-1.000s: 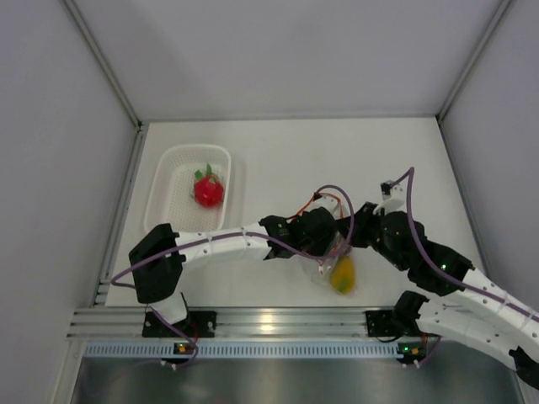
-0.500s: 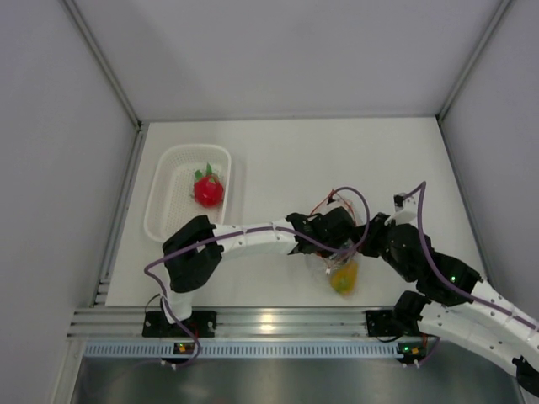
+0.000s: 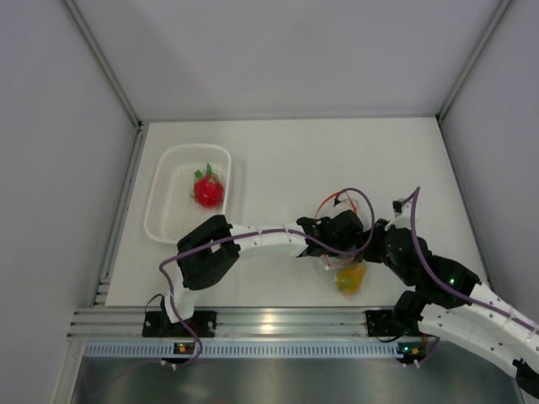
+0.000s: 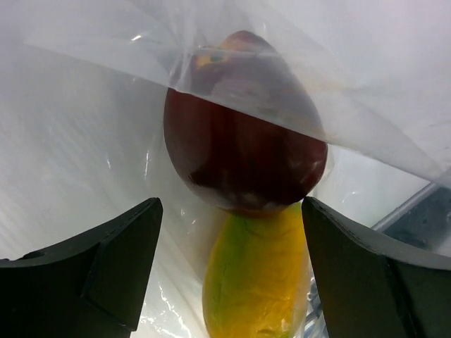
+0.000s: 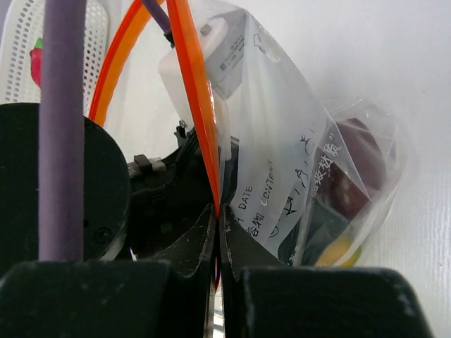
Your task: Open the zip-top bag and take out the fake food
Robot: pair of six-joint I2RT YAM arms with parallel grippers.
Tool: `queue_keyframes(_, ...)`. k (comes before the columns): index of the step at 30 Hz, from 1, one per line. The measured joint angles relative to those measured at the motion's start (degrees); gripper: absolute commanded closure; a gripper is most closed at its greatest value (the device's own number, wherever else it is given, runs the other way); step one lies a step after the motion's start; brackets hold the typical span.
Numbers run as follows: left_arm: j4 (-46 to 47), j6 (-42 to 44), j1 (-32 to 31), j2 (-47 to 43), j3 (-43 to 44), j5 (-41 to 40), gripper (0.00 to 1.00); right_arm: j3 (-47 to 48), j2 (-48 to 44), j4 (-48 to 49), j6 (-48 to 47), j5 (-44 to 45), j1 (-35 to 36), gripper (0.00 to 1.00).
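Your left gripper [image 4: 230, 204] is inside the zip-top bag [image 5: 282, 162] with its jaws spread wide, gripping nothing. The dark maroon fruit [image 4: 243, 148] sits just ahead between them, with the yellow-orange fruit [image 4: 257, 274] touching it. Your right gripper [image 5: 218, 229] is pinched tight on the bag's mouth at the orange strip [image 5: 194, 105] (jaws fully together). The bag lies near the front of the surface [image 3: 286, 160], right of centre. The red fruit [image 3: 208, 190] rests in the white basket [image 3: 168, 210].
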Motion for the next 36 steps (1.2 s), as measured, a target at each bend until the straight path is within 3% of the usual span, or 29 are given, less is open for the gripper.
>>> queue_keyframes(5,3.8,-1.0,-0.2,0.8,0.0,-1.7,0.21,0.0,-2.2,-2.8,-0.8,0.8,0.0,1.0)
queue_keyframes(14,5.2,-1.3,-0.5,2.0,1.0,-3.3,0.1,2.4,-4.2,-9.9,-1.9,5.4,0.1,1.0)
queue_keyframes(19,5.4,-1.1,-0.5,6.6,6.7,-4.2,0.06,2.4,-4.4,-10.5,-1.9,5.5,0.1,1.0)
queue_keyframes(20,5.5,-1.0,-0.5,7.5,7.9,-4.5,0.01,2.4,-4.5,-10.7,-1.9,5.6,0.1,1.0)
queue_keyframes(29,6.3,0.0,-0.4,17.1,19.3,-6.5,0.03,2.3,-5.4,-13.0,-1.9,7.0,0.0,1.0)
queue_keyframes(31,6.8,0.1,-0.4,18.7,20.9,-7.1,0.07,2.3,-5.5,-13.4,-1.9,7.0,0.0,1.0)
queue_keyframes(34,7.5,0.3,-0.4,20.0,22.4,-7.6,0.35,2.3,-5.6,-13.7,-1.9,7.1,-0.1,1.0)
queue_keyframes(35,7.5,0.3,-0.3,20.0,22.5,-7.7,0.55,2.3,-5.6,-13.9,-1.9,7.1,-0.1,1.0)
queue_keyframes(36,7.5,0.5,-0.3,20.0,22.5,-8.0,0.62,2.3,-5.6,-14.0,-1.9,7.1,-0.1,1.0)
